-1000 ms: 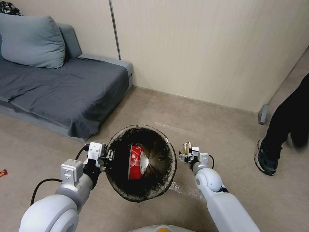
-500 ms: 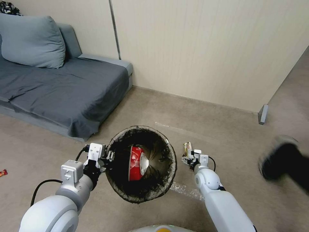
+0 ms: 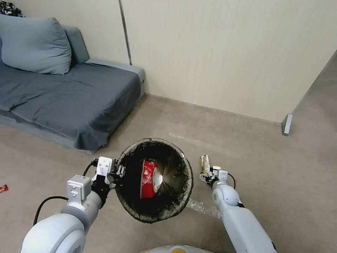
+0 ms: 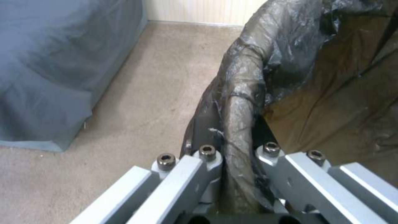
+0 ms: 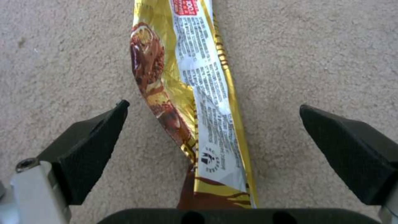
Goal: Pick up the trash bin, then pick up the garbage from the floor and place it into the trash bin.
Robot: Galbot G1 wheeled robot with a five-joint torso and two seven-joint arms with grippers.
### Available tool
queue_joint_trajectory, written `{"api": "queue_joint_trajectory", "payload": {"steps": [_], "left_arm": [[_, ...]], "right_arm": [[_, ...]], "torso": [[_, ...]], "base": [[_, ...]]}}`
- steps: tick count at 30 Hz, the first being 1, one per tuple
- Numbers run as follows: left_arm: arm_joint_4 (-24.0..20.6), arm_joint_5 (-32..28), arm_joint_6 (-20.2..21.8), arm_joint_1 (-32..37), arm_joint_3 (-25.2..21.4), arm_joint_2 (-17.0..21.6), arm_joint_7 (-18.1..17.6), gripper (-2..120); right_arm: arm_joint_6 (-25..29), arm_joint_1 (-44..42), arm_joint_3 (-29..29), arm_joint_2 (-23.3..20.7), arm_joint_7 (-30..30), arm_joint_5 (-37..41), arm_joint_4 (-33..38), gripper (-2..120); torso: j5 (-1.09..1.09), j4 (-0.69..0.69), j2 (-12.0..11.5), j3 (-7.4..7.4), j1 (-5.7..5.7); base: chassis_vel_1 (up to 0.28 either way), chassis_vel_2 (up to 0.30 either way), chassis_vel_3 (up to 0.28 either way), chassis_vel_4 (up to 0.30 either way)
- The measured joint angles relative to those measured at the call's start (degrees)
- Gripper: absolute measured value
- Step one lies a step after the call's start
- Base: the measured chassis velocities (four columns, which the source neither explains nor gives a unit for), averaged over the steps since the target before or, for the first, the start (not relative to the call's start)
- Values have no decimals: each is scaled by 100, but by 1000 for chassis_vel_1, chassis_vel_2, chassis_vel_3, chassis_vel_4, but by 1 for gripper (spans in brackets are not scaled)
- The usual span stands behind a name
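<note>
Beige carpet floor [image 3: 266, 168] runs from a grey fabric sofa [image 3: 70, 98] to a cream panelled wall [image 3: 228, 52]. Left gripper [image 4: 236, 155] has its jaws closed on the rim of the small round trash bin [image 3: 154, 211] lined with a dark plastic bag, held above the floor, with a red crumpled packet [image 3: 147, 177] inside. Right gripper [image 5: 211, 124] is low over the floor, jaws wide open on both sides of a long yellow snack wrapper [image 5: 199, 93], not gripping it
</note>
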Motion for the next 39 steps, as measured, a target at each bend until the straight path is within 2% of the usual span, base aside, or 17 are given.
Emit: {"api": "queue_joint_trajectory", "payload": {"steps": [7,11,13,15,17,19,21,23,24,26,27,29,31,33,39], "left_arm": [[1,8,0,-2,15,-17,13,2],[1,11,1,2,15,-29,15,2],[1,11,2,3,15,-32,16,2],[1,13,2,8,11,-45,16,2],[1,13,2,9,10,-51,16,2],[1,24,2,37,10,-80,16,2],[1,29,2,44,10,-86,16,2],[1,48,0,70,13,-110,16,2],[1,48,0,70,13,-110,16,2],[1,57,-8,87,12,-120,16,2],[1,57,-8,87,12,-120,16,2],[1,58,-22,108,7,-123,16,2],[2,58,-26,112,4,-123,16,2],[1,60,-34,123,-3,-123,16,2],[1,70,-38,140,-5,-130,16,2]], "right_arm": [[35,6,3,14,-54,-67,-70,99],[74,9,6,31,-74,-103,-124,84],[77,10,8,35,-78,-109,-132,82],[126,10,23,55,-122,-142,-198,67],[145,9,26,59,-132,-155,-215,65],[206,-5,46,87,-172,-219,-281,53],[212,-10,49,94,-176,-225,-288,50],[229,-29,64,109,-184,-240,-299,40],[229,-29,64,109,-184,-240,-299,40],[241,-43,73,114,-188,-251,-300,27],[241,-43,73,114,-188,-251,-300,27],[253,-46,85,125,-189,-267,-305,17],[254,-49,87,129,-190,-268,-305,14],[262,-69,93,140,-190,-279,-298,2],[294,-127,106,137,-181,-337,-187,0]], "torso": [[0,0,0,0,0],[0,0,0,0,0],[0,0,0,0,0],[0,0,0,0,0],[0,0,0,0,0],[0,0,0,0,0],[0,0,0,0,0],[0,0,0,0,0],[0,0,0,0,0],[0,-1,0,0,0],[0,-1,0,0,0],[0,0,0,0,0],[0,0,0,0,0],[1,0,0,0,0],[0,0,0,0,0]], "base": [[0,0,0,0],[0,0,0,0],[0,0,0,0],[0,0,0,0],[0,0,0,0],[0,0,0,0],[0,0,0,0],[0,0,0,0],[0,0,0,0],[0,0,0,0],[0,0,0,0],[0,0,0,0],[0,0,0,0],[0,0,0,0],[0,0,0,0]]}}
